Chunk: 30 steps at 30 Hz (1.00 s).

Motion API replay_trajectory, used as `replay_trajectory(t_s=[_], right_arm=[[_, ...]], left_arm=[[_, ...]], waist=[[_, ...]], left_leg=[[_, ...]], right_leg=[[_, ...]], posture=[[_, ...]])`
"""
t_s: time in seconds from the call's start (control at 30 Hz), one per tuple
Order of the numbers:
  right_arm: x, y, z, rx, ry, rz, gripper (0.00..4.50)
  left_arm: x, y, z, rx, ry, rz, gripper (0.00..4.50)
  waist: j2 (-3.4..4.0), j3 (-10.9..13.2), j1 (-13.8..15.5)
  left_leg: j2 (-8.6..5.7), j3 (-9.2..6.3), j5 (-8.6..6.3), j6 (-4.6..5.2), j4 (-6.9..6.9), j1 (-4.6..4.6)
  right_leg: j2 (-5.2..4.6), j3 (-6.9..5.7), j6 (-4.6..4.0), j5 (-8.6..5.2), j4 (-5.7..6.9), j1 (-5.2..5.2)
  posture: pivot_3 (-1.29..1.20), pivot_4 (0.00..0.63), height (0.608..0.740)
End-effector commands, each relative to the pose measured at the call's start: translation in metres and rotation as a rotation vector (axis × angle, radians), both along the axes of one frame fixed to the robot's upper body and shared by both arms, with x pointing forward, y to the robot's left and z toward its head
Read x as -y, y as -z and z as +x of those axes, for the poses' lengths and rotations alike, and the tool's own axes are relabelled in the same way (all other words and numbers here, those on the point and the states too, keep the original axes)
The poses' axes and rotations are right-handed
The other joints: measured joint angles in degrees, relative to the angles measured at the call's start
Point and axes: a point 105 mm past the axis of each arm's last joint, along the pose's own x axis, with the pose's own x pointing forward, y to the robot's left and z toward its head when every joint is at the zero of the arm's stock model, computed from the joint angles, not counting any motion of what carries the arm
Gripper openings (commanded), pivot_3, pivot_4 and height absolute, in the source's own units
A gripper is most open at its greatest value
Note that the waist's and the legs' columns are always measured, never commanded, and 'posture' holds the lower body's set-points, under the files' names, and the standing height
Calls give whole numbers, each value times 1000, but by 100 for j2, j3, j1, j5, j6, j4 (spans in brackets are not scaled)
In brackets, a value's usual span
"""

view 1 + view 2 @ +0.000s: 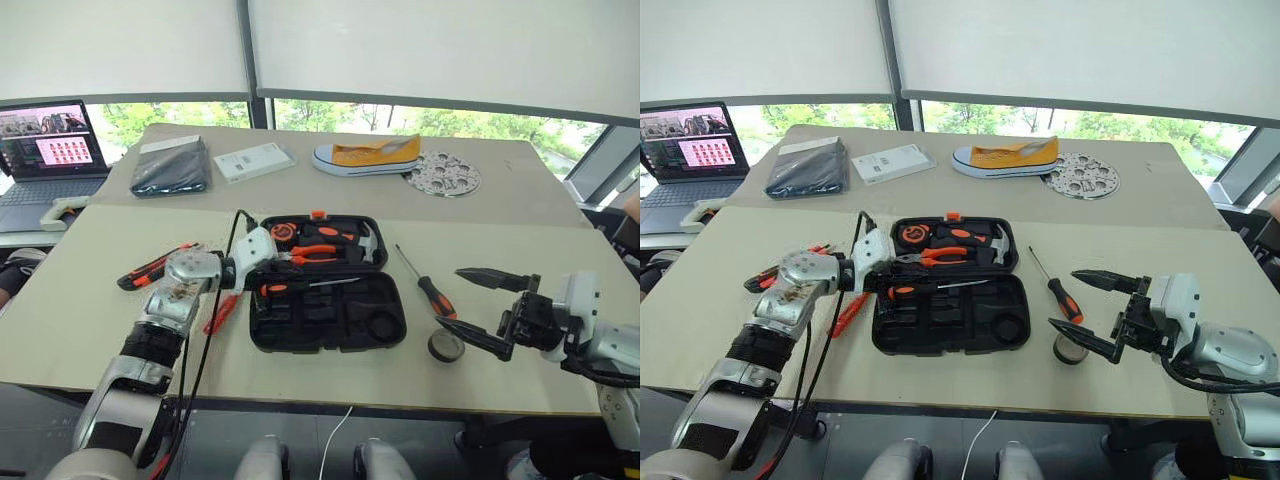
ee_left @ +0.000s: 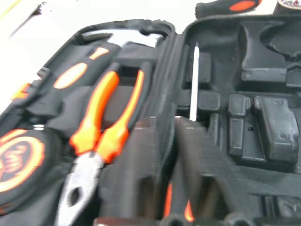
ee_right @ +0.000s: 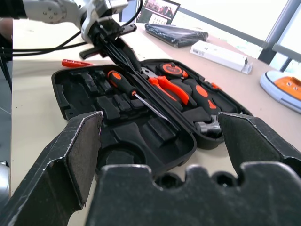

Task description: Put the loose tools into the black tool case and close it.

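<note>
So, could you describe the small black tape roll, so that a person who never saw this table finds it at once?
Start at the open black tool case in the middle of the near table. To its right lies a loose screwdriver, and just past that screwdriver's handle, toward the table's near edge, sits the tape roll. It is the one small round ring there, not a long tool.

Black tool case [image 1: 330, 320], orange-and-black screwdriver [image 1: 432, 292], yellow-and-white shoe [image 1: 366, 155], dark pouch [image 1: 170, 167].
</note>
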Motion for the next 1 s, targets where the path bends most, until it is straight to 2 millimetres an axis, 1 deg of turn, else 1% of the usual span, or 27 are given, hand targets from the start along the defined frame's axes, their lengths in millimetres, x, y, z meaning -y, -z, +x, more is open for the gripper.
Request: replay_trajectory(t_s=[0.03, 0.2, 0.27, 0.33, 0.43, 0.57, 0.63, 0.7, 0.77, 0.8, 0.83, 0.9, 0.93, 1.0], right_arm=[[-1, -12, -3, 41, 2, 27, 4500], [0, -7, -4, 25, 25, 34, 4500], [0, -4, -4, 19, 37, 39, 4500], [0, -2, -4, 15, 50, 41, 4500], [0, 1, -4, 12, 68, 43, 4500], [1, 1, -4, 18, 91, 53, 4500], [4, -1, -4, 33, 112, 59, 4500], [8, -4, -5, 55, 138, 69, 4500], [16, -6, -8, 76, 177, 71, 4500], [20, -7, -9, 81, 197, 73, 4500], [29, -5, -13, 77, 236, 66, 4500], [40, 7, -25, -6, 274, 53, 4500], [46, 12, -30, -10, 305, 26, 4500], [58, 17, -37, 10, 379, 3, 4500]], left_arm=[[3, 5, 0, 9, -8, 23, 53], [6, 23, -2, -71, -26, 53, 53], [7, 35, -6, -86, -7, 111, 53], [8, 42, -8, -95, 4, 145, 53], [11, 46, -9, -107, 6, 156, 53], [13, 45, -8, -102, 10, 132, 53], [14, 35, -7, -89, 16, 59, 53], [14, 17, -1, -35, -1, -54, 53], [8, -9, 4, 32, -16, -190, 568], [4, -18, 5, 43, -21, -241, 814], [-5, -31, 6, 45, -41, -302, 1202], [-17, -47, 1, 41, -31, -365, 1853], [-23, -56, -4, 58, -11, -395, 2245], [-32, -62, -17, 87, 39, -405, 3001]], waist=[[1, 0, 6], [2, -1, 15], [8, -5, 23], [16, -12, 25], [34, -23, 19], [45, -29, 29], [45, -30, 31], [45, -29, 31], [43, -28, 34], [41, -27, 32], [38, -25, 29], [35, -23, 23], [35, -23, 23], [36, -24, 3]], left_leg=[[0, 0, 0, 0, 0, 1], [-1, 0, 0, 0, 0, 13], [-2, 0, 0, 0, 1, 15], [-3, 0, 0, 0, 1, 19], [-3, 0, 0, 0, 1, 24], [-3, 0, 0, 0, 1, 46], [-2, 0, 0, 0, 1, 58], [-2, -1, 0, 0, 1, 61], [0, -2, 0, 0, 1, 54], [-1, -2, 0, 0, 1, 46], [-1, -2, 0, 0, 1, 32], [-2, -3, 1, 1, 3, -5], [-3, -4, 1, 2, 2, -8], [-2, -8, -9, 13, 0, -8]], right_leg=[[0, 0, 0, 0, 1, 1], [-2, 0, 1, -1, 3, 12], [-3, 0, 4, -1, 3, 15], [-3, 0, 6, -3, 2, 20], [-4, 2, 10, -5, 2, 24], [-4, 0, 38, -22, 1, 48], [-5, -2, 40, -24, -3, 64], [-9, -2, 42, -24, -5, 68], [-14, -2, 44, -22, -6, 63], [-15, -2, 45, -21, -6, 55], [-14, -2, 43, -18, -6, 40], [-11, -2, 10, 4, -3, 3], [-8, -3, 7, 4, -1, 0], [-6, -9, 2, -2, -1, 0]], posture=[[0, 150, 740], [0, 150, 740], [0, 150, 740], [0, 150, 740], [0, 150, 740], [0, 150, 740], [0, 150, 740], [0, 150, 740], [0, 150, 740], [0, 150, 740], [0, 150, 740], [0, 150, 740], [0, 150, 740], [0, 150, 740]])
